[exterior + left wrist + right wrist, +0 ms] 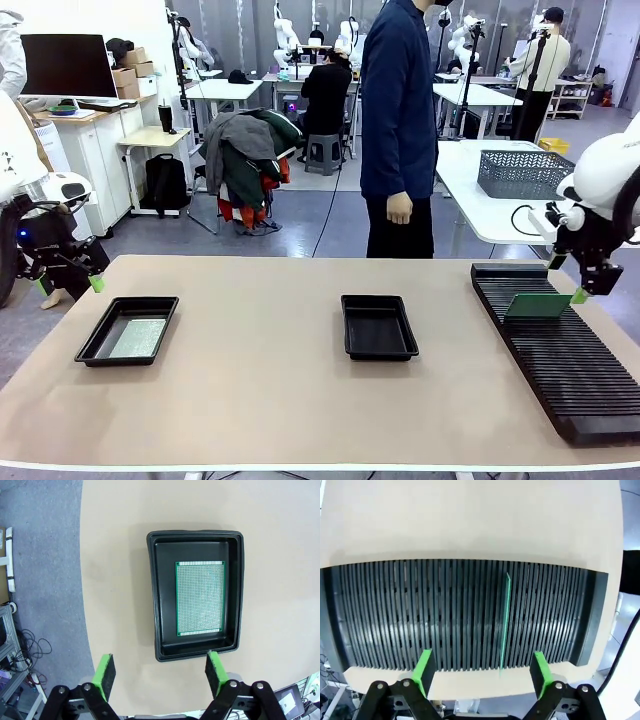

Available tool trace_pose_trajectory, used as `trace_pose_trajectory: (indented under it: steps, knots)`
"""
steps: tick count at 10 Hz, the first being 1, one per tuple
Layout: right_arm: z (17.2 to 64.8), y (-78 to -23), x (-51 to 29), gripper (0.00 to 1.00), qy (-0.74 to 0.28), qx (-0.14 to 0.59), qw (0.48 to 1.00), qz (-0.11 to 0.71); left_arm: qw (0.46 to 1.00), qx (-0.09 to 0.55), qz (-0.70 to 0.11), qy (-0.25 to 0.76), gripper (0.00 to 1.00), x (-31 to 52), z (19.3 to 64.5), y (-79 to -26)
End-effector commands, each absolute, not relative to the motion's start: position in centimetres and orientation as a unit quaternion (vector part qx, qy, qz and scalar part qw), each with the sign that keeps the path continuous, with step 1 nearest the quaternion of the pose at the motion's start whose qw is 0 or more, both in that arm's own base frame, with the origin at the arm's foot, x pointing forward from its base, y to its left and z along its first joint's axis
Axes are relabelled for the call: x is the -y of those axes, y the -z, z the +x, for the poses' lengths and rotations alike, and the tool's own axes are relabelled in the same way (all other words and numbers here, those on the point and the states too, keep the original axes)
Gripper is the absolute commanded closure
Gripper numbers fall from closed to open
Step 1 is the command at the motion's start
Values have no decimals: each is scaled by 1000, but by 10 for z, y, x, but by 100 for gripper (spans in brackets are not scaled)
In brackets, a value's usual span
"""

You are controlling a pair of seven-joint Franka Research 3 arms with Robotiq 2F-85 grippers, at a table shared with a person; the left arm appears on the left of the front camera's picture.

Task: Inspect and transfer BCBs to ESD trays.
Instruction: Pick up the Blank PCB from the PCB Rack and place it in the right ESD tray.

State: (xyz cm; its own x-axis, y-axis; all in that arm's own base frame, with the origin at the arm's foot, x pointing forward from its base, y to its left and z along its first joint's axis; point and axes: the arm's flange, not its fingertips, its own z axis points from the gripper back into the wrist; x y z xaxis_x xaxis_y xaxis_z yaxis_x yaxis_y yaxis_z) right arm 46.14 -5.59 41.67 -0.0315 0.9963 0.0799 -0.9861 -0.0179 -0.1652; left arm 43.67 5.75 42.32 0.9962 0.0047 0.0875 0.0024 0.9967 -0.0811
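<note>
The right gripper (482, 672) had its jaws wide and empty over a board (506, 620) that stood on edge in the rack (420, 615), right of the middle tray (347, 325). The left gripper (160, 672), also wide and empty, hung over the left tray (152, 580), left of the middle tray, where a second board (200, 598) lay flat. A person (398, 130) stood beyond the middle tray.

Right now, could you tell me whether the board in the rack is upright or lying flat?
Upright: the board stands on edge in one slot of the rack, seen edge-on from the right wrist.
</note>
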Motion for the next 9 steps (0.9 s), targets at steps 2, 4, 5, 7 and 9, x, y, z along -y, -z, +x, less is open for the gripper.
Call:
trace_pose_trajectory:
  steps: [2,4,5,7,9]
  knots:
    - [485,-394,61,0,-718,97,689,-27,998,45,-47,7,4,-59,437,-422]
    - [496,-380,64,0,-715,97,692,-23,998,45,-47,7,4,-59,437,-422]
    - [501,-374,65,0,-712,95,695,-20,998,45,-47,7,4,-59,437,-422]
    - [508,-366,69,0,-707,95,700,-15,998,45,-47,7,4,-59,437,-422]
    - [508,-364,72,0,-703,91,705,-14,998,45,-47,7,4,-59,437,-422]
